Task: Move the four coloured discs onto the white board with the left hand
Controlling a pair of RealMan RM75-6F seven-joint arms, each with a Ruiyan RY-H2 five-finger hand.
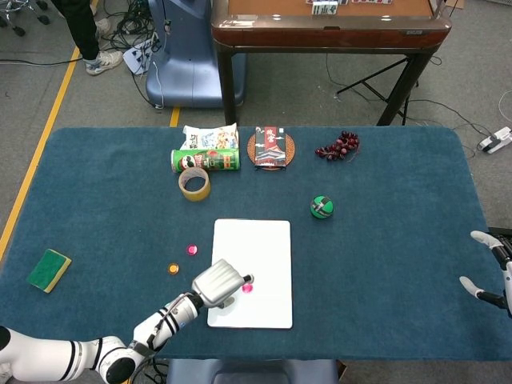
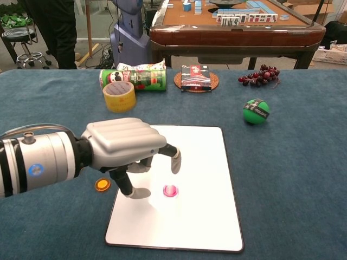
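Now we have one pink disc [image 2: 170, 190] lying flat on the white board [image 2: 200, 162].
Our left hand [image 2: 126, 149] hovers over the board's left part, fingers apart and holding nothing, the disc just below its fingertips. An orange disc [image 2: 102, 184] and another pink disc [image 1: 191, 250] lie on the cloth left of the board. Our right hand [image 1: 494, 270] rests open at the table's right edge.
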